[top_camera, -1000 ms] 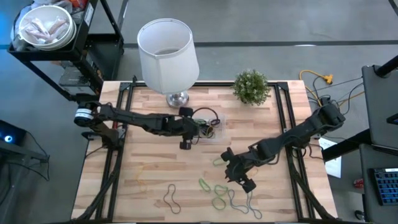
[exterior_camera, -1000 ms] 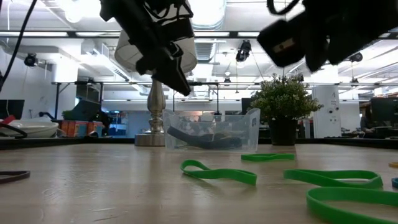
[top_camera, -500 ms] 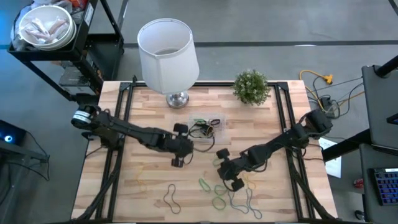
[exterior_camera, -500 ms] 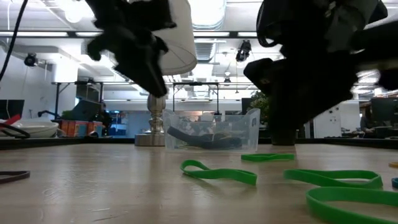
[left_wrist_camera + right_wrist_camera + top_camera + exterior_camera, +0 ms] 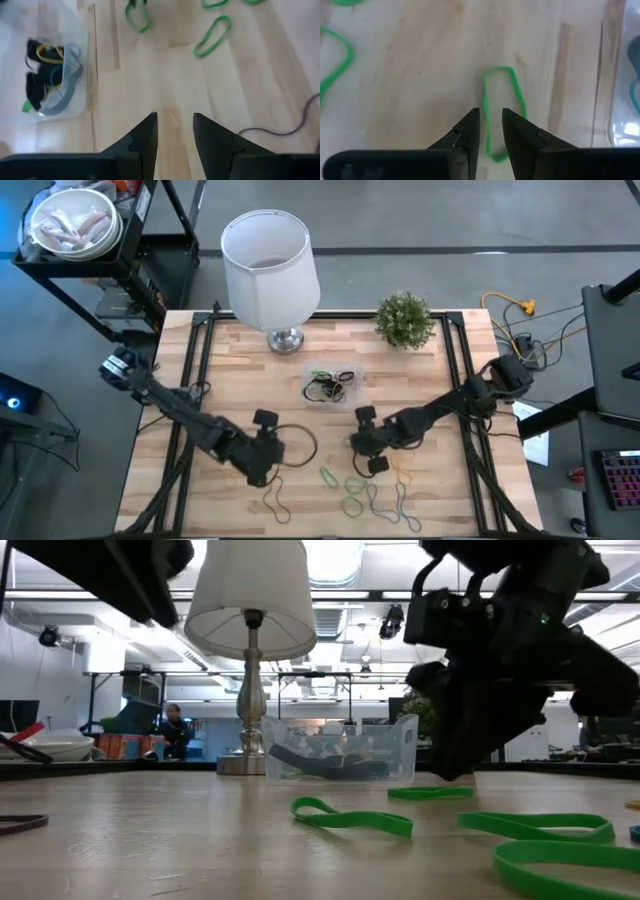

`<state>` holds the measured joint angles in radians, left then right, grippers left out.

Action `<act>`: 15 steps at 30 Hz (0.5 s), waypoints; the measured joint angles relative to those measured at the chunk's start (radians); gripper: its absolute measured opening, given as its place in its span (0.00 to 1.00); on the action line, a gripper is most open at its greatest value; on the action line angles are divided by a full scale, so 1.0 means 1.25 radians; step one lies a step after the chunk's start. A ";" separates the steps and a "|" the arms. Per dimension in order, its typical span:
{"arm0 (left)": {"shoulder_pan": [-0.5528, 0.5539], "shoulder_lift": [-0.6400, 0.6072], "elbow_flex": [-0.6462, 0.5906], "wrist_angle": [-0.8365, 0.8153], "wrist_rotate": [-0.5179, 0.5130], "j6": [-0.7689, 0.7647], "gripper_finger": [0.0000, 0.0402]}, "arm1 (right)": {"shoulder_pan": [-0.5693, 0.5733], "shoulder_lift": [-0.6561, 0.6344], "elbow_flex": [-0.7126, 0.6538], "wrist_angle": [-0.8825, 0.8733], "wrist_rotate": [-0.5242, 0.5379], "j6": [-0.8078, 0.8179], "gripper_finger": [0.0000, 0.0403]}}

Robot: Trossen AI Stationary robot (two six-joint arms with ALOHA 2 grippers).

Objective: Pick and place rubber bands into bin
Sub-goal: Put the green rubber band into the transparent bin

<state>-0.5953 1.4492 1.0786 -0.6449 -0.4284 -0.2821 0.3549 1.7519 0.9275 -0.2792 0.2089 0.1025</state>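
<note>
Right wrist view showed the right gripper (image 5: pixel 490 131), jaws slightly apart and empty, straddling one side of a green rubber band (image 5: pixel 503 111) whose long axis ran straight ahead of it.

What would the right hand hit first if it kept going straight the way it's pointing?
Probably the green rubber band lying on the table between the right hand's open fingers; the clear bin sits off to one side.

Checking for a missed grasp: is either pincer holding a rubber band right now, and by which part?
Neither. The left pincer is open over bare wood; the right pincer straddles one side of a green rubber band on the table, not gripping it.
</note>
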 joint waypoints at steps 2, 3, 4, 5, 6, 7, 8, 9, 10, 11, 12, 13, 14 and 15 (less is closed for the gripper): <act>-0.026 -0.006 0.000 -0.001 -0.025 0.000 0.27 | -0.010 0.000 -0.002 -0.002 0.000 0.008 0.20; -0.037 -0.009 0.000 -0.001 -0.035 0.000 0.27 | -0.015 0.000 -0.002 -0.002 -0.001 0.011 0.20; -0.045 -0.011 0.000 0.000 -0.044 0.000 0.27 | -0.020 0.000 -0.003 -0.001 -0.003 0.012 0.20; -0.052 -0.012 0.000 0.001 -0.048 0.000 0.27 | -0.022 0.000 -0.004 0.000 -0.006 0.012 0.20; -0.058 -0.013 0.000 0.000 -0.053 0.000 0.27 | -0.025 0.004 -0.004 -0.001 -0.013 0.012 0.19; -0.065 -0.015 0.000 -0.001 -0.058 0.000 0.27 | -0.028 0.009 -0.004 -0.001 -0.024 0.013 0.19; -0.070 -0.018 0.000 -0.001 -0.062 0.000 0.27 | -0.031 0.015 -0.004 -0.001 -0.039 0.017 0.19; -0.073 -0.020 0.000 -0.001 -0.063 0.000 0.27 | -0.033 0.023 -0.004 0.000 -0.055 0.019 0.19; -0.076 -0.020 0.000 -0.001 -0.064 0.000 0.27 | -0.036 0.030 -0.004 0.004 -0.070 0.021 0.18; -0.079 -0.020 0.000 -0.001 -0.063 -0.001 0.27 | -0.038 0.036 -0.004 0.004 -0.081 0.022 0.18; -0.084 -0.020 -0.001 -0.002 -0.063 -0.001 0.27 | -0.039 0.043 -0.002 0.005 -0.087 0.023 0.18; -0.087 -0.020 -0.001 -0.001 -0.063 -0.001 0.27 | -0.040 0.048 -0.001 0.005 -0.088 0.023 0.18; -0.089 -0.020 -0.001 -0.001 -0.063 -0.001 0.27 | -0.040 0.053 -0.001 0.004 -0.086 0.024 0.18; -0.090 -0.020 -0.001 -0.001 -0.063 -0.001 0.27 | -0.040 0.056 -0.001 0.004 -0.085 0.024 0.18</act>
<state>-0.7084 1.4246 1.0779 -0.6460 -0.5076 -0.2836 0.3054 1.8216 0.9264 -0.2738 0.1031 0.1322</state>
